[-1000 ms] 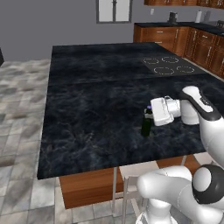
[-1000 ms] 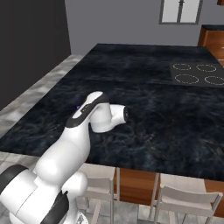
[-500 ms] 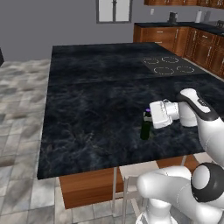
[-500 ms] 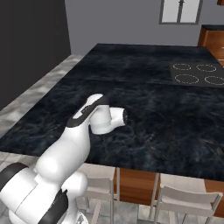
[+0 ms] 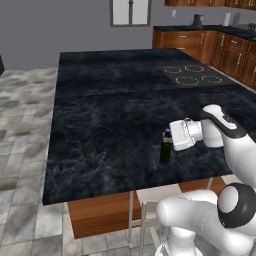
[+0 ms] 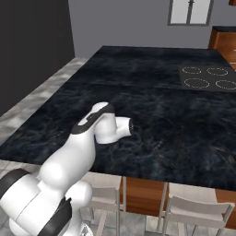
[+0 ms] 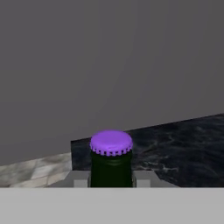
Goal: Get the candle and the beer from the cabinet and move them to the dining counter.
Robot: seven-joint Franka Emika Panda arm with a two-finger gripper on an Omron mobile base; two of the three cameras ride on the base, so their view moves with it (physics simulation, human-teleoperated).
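Note:
The beer [image 5: 165,149], a dark green bottle with a purple cap [image 7: 111,142], is held upright near the front edge of the black marble dining counter [image 5: 110,100]. My gripper [image 5: 168,137] reaches in from the right and is shut on the bottle's neck just under the cap. In the hand view the grey fingers [image 7: 80,179] sit tight against both sides of the neck. The bottle's base is still above the counter surface. The candle is out of view.
A four-ring cooktop [image 5: 192,75] is inset at the far right of the counter. Wooden base cabinets [image 5: 200,42] line the back wall. Chairs [image 6: 193,212] stand under the counter's near edge. Tiled floor [image 5: 25,125] lies to the left.
The gripper has lowered the beer slightly toward the counter, staying shut on its neck. The base has not moved.

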